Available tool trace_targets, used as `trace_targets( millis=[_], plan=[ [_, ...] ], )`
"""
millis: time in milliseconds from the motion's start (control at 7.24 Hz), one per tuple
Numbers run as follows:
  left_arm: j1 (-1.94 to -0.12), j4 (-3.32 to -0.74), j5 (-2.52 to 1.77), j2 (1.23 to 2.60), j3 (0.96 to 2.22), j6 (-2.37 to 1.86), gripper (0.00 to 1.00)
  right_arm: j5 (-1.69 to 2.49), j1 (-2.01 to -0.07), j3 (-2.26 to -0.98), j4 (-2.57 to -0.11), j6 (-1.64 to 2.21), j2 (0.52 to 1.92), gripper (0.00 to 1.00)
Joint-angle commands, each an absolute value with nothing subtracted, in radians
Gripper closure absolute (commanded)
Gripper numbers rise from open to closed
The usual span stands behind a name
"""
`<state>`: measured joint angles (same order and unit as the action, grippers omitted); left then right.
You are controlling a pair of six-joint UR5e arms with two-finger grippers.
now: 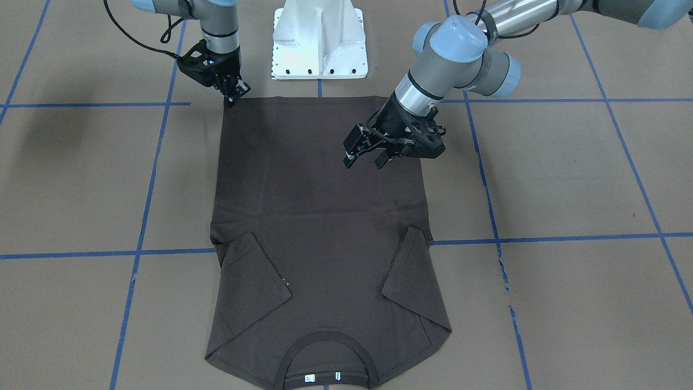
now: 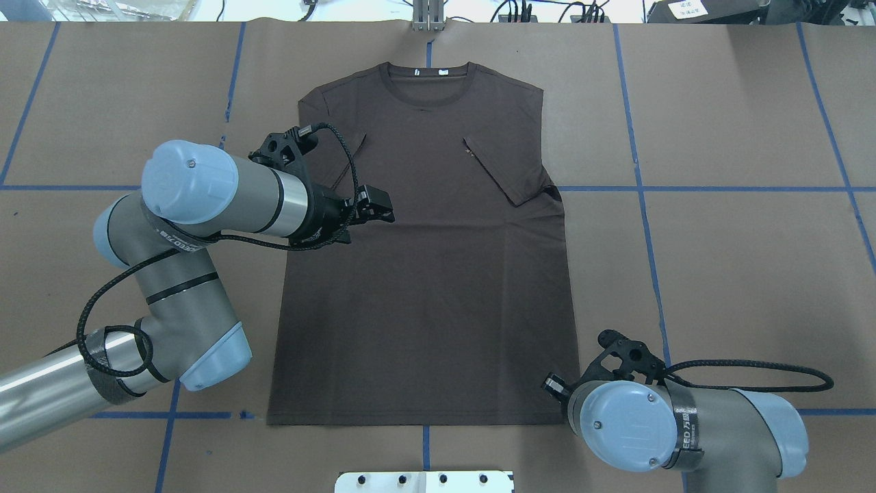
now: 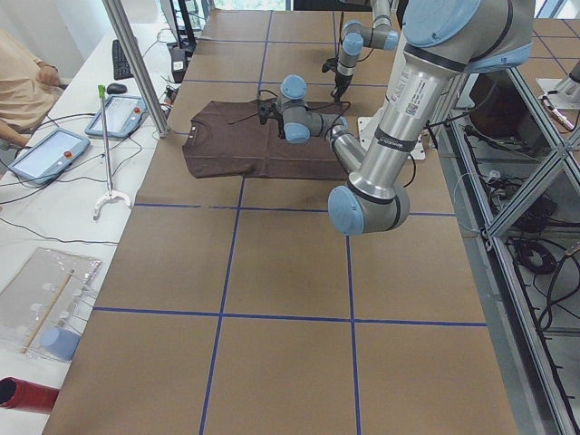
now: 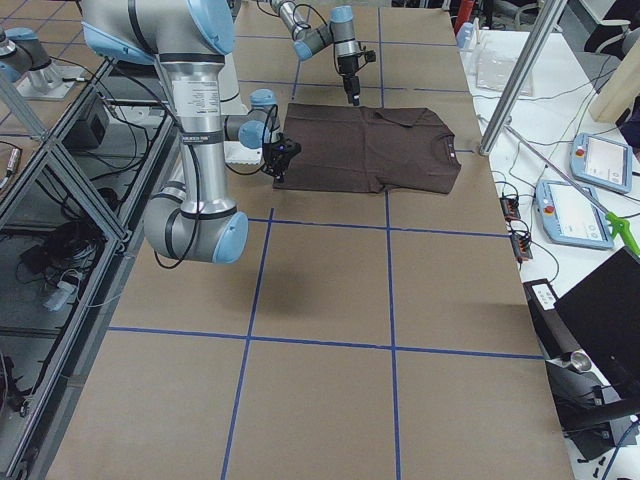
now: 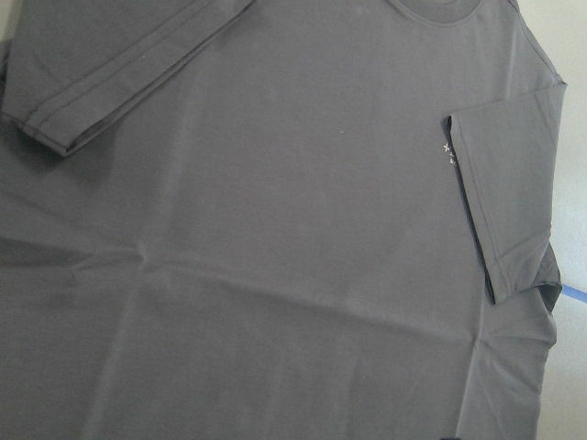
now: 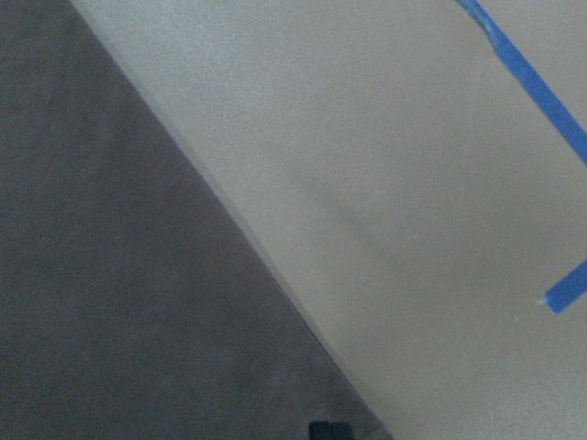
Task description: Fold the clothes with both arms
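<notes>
The dark brown T-shirt (image 1: 319,227) lies flat on the table, front up, both sleeves folded in over the chest, collar (image 2: 426,89) away from me. It also shows in the left wrist view (image 5: 275,229) and the right wrist view (image 6: 110,321). My left gripper (image 1: 364,161) is open and empty, hovering above the shirt's body on my left side (image 2: 376,207). My right gripper (image 1: 236,96) is down at the hem corner on my right side, fingers together on the cloth. In the overhead view my own wrist (image 2: 629,424) hides it.
The white pedestal base (image 1: 319,43) stands just behind the hem. Blue tape lines (image 1: 146,189) cross the brown table cover. A metal pole (image 3: 136,63), tablets (image 3: 47,149) and a seated person (image 3: 18,82) are beyond the far edge.
</notes>
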<state>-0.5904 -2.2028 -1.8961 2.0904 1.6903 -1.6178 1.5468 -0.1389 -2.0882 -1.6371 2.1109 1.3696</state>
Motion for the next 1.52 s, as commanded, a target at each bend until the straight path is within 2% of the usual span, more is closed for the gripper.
trace_targets(
  millis=[0,276,414,690,828,966,1104,1242,1380],
  plan=[
    [-0.591,-2.203,-1.896,2.089,1.692,-1.617,0.13,1.554,-0.141,-2.089,-1.641,2.111,1.374,0.40],
    [-0.589,-2.203,-1.896,2.089,1.692,-1.618,0.12,1.551,-0.134,-2.083,-1.641,2.114,1.370,0.30],
    [-0.589,-2.203,-1.896,2.091,1.692,-1.618,0.12,1.545,-0.132,-2.083,-1.641,2.127,1.367,0.03],
    [-0.589,-2.203,-1.896,2.091,1.695,-1.632,0.12,1.539,-0.126,-2.079,-1.641,2.148,1.365,0.05],
    [-0.588,-2.203,-1.896,2.091,1.695,-1.632,0.12,1.537,-0.126,-2.074,-1.637,2.135,1.364,0.00],
    [-0.588,-2.203,-1.891,2.091,1.695,-1.632,0.12,1.536,-0.126,-2.068,-1.634,2.138,1.364,0.00],
    [-0.588,-2.203,-1.890,2.091,1.695,-1.632,0.12,1.537,-0.124,-2.059,-1.632,2.143,1.362,0.18],
    [-0.586,-2.203,-1.890,2.091,1.695,-1.632,0.12,1.537,-0.124,-2.057,-1.631,2.143,1.362,0.26],
    [-0.586,-2.203,-1.890,2.091,1.695,-1.634,0.12,1.539,-0.126,-2.057,-1.631,2.141,1.362,0.28]
  ],
)
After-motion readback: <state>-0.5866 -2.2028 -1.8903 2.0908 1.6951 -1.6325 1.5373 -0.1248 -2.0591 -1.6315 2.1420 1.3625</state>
